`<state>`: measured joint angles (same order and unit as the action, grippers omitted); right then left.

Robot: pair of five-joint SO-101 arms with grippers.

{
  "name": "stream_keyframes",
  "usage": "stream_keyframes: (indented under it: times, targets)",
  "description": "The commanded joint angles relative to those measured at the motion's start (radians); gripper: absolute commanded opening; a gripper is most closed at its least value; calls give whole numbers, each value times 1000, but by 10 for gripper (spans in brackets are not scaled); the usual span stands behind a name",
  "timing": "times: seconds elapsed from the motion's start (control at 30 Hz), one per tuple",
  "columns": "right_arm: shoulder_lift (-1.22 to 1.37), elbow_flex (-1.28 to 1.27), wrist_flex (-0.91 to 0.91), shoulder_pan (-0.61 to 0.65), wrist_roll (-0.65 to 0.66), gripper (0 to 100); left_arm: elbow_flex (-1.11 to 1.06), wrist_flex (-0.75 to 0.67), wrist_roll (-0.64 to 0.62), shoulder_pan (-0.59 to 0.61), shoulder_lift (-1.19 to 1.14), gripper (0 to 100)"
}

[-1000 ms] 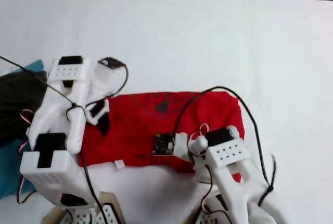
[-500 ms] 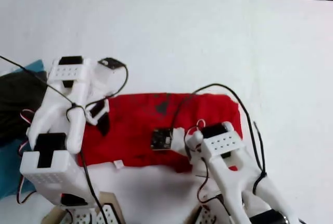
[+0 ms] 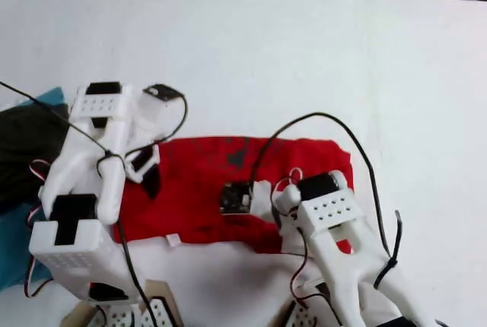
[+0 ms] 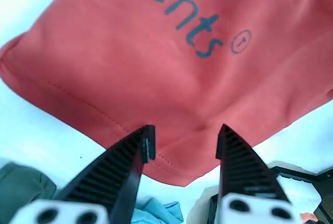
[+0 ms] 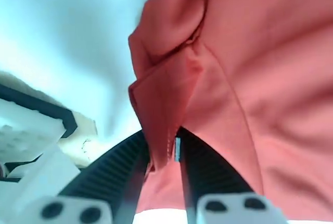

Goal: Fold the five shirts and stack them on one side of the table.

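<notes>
Right wrist view: right claw (image 5: pixel 162 141) nipped tight on doubled hem of red fabric shirt (image 5: pixel 250 52), likely for folding; left claw (image 4: pixel 186 131) spread empty above same shirt.

A: How does the left white plastic arm (image 3: pixel 80 182) stand?

B: It stretches away from its base, and its wrist folds over to point downward. Its end effector (image 4: pixel 186 133) has two black ribbed fingers (image 4: pixel 125 161) spread wide apart, with nothing between them.

A: And the right white plastic arm (image 3: pixel 338 228)?

B: It leans forward from its base with its wrist low and turned toward the other arm. Its black-fingered end effector (image 5: pixel 162 143) is clamped on a fold at the edge of the red cotton shirt (image 5: pixel 250 52), fingers nearly together.
</notes>
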<state>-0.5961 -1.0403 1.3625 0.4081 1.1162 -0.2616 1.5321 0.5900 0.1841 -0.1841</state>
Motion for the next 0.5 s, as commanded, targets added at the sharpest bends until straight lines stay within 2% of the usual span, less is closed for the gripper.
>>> stream_keyframes:
  times: [0.0, 0.23, 0.47]
  targets:
    - [-25, 35, -39, -4, 0, 25, 5, -8, -3, -5, 6, 215]
    - [-24, 49, -166, -4, 2, 22, 5, -8, -3, -5, 6, 215]
    - [4, 288, -91, -44, 9, 22, 4, -8, -2, -6, 5, 215]
